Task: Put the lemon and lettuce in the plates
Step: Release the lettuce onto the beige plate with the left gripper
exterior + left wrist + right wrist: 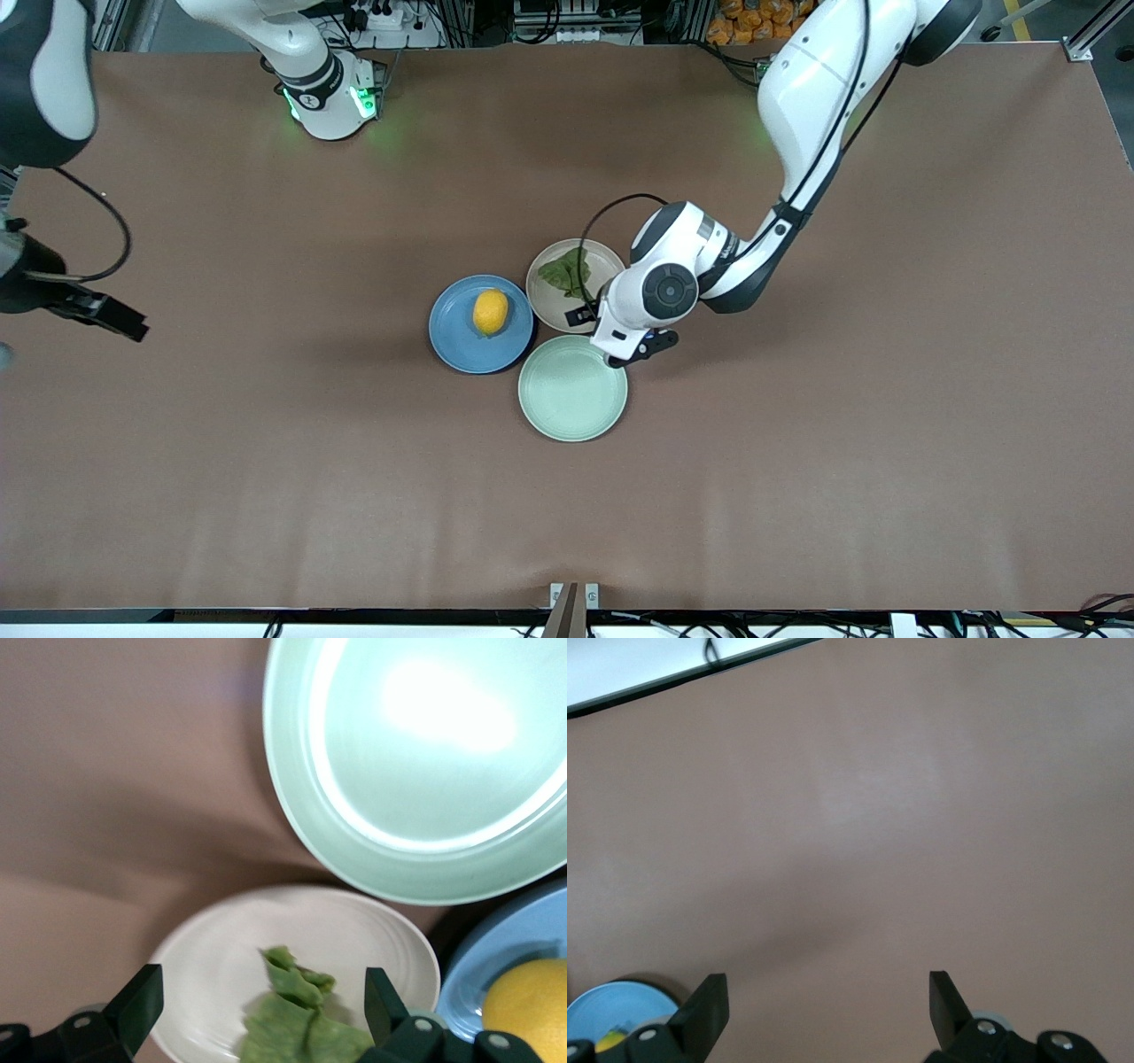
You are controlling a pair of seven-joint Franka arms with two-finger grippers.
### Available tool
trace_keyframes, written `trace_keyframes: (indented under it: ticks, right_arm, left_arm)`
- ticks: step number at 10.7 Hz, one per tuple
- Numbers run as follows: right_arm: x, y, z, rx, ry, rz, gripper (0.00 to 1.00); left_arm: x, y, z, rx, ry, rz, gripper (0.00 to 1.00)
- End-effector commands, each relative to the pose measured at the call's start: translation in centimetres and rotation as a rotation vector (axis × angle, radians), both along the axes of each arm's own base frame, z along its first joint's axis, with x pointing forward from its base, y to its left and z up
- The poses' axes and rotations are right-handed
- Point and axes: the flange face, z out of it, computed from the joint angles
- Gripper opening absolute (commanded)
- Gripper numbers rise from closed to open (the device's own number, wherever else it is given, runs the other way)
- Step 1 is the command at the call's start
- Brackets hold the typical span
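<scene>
The lemon [490,312] lies in the blue plate [447,341]; both also show in the left wrist view, the lemon [527,1005] and the blue plate [496,948]. The lettuce [567,273] lies in the beige plate [554,307]. My left gripper [585,312] hangs open and empty just above the beige plate [213,966], its fingers to one side of the lettuce [297,1019], not touching it [263,992]. My right gripper [124,323] moves open and empty over bare table at the right arm's end [824,997].
An empty pale mint-green plate [572,388] sits nearer the front camera, touching both other plates; it also shows in the left wrist view [425,771]. The brown table [797,443] stretches around the three plates. The blue plate's edge [611,1005] shows in the right wrist view.
</scene>
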Motion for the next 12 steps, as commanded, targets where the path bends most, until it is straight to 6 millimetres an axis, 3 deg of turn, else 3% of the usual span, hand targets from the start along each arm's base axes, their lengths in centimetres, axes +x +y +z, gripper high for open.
trace_keyframes:
  ticks: [1, 5, 7, 8, 12]
  right_arm:
    - [-0.5, -2.9, 0.0, 0.003, 0.002, -0.01, 1.0]
    - [-1.4, -7.9, 0.3, 0.012, 0.009, 0.034, 1.0]
    - [-1.4, -7.7, 0.5, 0.028, 0.002, 0.033, 1.0]
    - [-1.9, -7.7, 1.5, 0.048, -0.014, 0.034, 1.0]
    - [-3.1, -6.0, 3.0, 0.063, -0.021, 0.068, 1.0]
  left_arm:
    - [2.0, 4.2, 5.6, 0.081, -0.086, -0.079, 1.0]
    - [6.3, 13.4, 12.2, 0.155, -0.174, -0.186, 1.0]
    - [8.1, 18.9, 16.1, 0.185, -0.229, -0.208, 1.0]
    - [8.8, 21.5, 17.7, 0.186, -0.245, -0.207, 1.0]
    - [9.1, 29.1, 25.0, 0.19, -0.292, -0.228, 1.0]
